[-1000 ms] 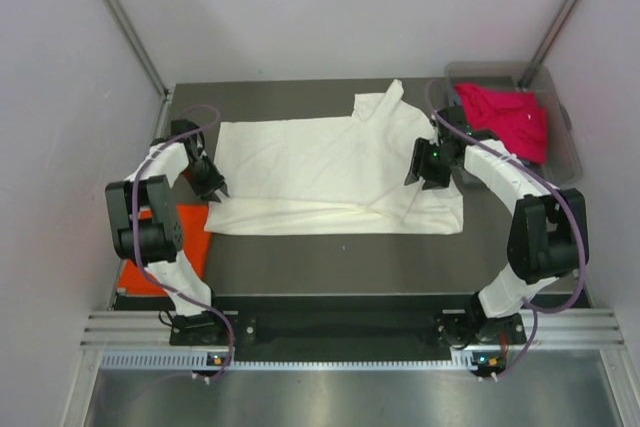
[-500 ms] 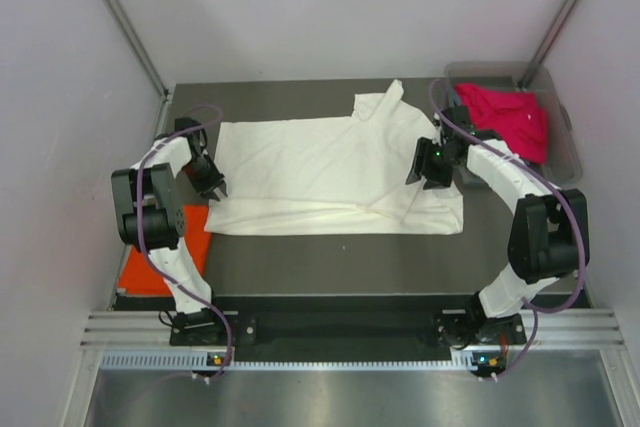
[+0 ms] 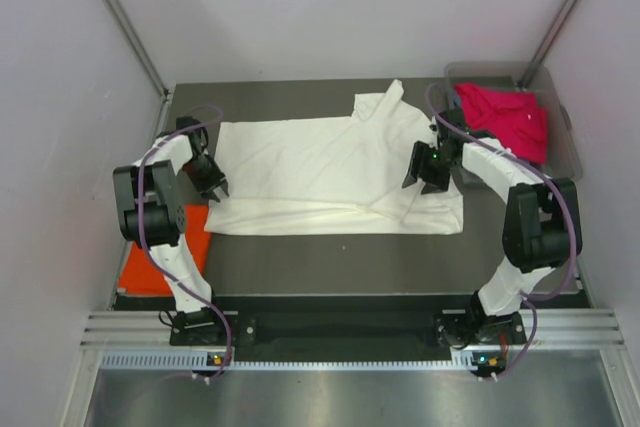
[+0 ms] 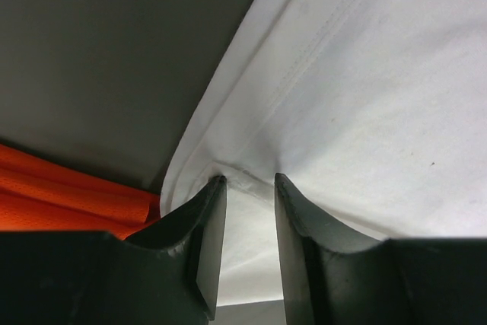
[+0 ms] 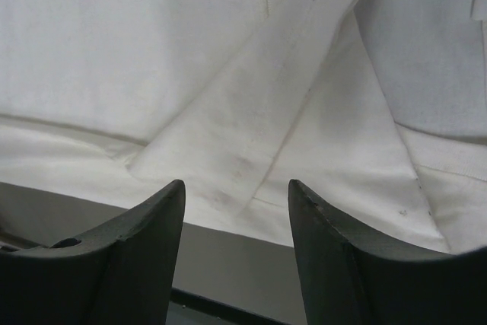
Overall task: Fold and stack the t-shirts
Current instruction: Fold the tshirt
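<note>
The large cream-white t-shirt [image 3: 320, 172] lies spread flat across the table, with one sleeve sticking out at the back. My left gripper [image 3: 214, 187] is at its near left corner. In the left wrist view the fingers [image 4: 247, 179] stand a narrow gap apart with the shirt's hem [image 4: 228, 127] puckered between the tips. My right gripper [image 3: 416, 179] is partly open just above the shirt's right part, over a folded sleeve [image 5: 251, 119]. The orange t-shirt [image 3: 192, 232] lies at the left edge under the left arm, and it also shows in the left wrist view [image 4: 61, 195].
A magenta-pink shirt [image 3: 510, 117] lies in a clear plastic bin [image 3: 566, 152] at the back right. Grey walls close in the table on the left, back and right. A black rail [image 3: 330, 322] runs along the near edge between the arm bases.
My left arm has drawn in and its gripper has come down at about the same spot on the shirt's left edge. The right gripper has barely moved. The shirt lies as before.
</note>
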Robot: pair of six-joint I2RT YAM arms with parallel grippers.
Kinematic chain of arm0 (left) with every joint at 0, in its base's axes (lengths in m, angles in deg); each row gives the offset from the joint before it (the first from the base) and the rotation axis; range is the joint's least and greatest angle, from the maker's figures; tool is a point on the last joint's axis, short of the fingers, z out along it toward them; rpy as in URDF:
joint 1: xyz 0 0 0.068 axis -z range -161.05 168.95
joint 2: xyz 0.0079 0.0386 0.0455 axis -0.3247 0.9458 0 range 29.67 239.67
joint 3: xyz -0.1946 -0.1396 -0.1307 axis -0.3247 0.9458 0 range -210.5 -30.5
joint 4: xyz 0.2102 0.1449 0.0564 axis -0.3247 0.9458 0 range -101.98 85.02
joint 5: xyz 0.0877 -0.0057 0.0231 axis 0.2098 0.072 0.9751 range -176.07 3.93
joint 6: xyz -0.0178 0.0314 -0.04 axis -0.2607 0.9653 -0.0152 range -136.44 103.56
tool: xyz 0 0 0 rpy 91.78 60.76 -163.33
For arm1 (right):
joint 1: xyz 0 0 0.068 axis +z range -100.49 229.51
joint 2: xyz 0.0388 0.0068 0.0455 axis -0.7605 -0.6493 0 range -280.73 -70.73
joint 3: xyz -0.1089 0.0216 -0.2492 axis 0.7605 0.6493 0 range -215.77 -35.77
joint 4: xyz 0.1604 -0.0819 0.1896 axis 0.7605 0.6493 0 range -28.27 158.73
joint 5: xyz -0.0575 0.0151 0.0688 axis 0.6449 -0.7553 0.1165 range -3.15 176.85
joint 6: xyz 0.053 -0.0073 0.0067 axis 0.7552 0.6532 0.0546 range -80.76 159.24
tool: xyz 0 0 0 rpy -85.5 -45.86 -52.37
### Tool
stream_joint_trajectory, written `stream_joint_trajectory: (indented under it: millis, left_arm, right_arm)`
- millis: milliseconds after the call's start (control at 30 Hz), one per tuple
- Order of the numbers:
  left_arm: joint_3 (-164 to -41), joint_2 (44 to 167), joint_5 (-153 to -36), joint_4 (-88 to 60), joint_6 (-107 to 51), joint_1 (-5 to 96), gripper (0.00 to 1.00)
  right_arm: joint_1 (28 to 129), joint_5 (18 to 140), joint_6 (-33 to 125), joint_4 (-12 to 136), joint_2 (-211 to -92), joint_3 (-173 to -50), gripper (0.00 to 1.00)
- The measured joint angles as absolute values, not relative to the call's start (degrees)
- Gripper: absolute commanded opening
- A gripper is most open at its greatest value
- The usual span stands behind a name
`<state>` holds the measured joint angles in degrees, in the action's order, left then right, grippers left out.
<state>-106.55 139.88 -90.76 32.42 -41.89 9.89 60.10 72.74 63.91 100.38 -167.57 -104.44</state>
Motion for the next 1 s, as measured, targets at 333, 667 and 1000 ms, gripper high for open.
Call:
stream_joint_trajectory:
  millis: [333,667,1000]
  left_arm:
    - [-109.1,142.0,-90.3,35.5,-41.0,9.8,0.00]
    - [-109.2,141.8,-89.8,35.7,-40.7,9.8,0.00]
    - [-108.9,138.6,-88.8,36.3,-40.8,9.9,0.00]
  right_arm:
    - [59.3,72.6,63.9,100.3,-169.3,-104.6,0.59]
    - [59.1,72.6,63.7,99.8,-174.7,-105.5,0.52]
    - [59.1,72.6,63.8,98.8,-175.7,-106.8,0.56]
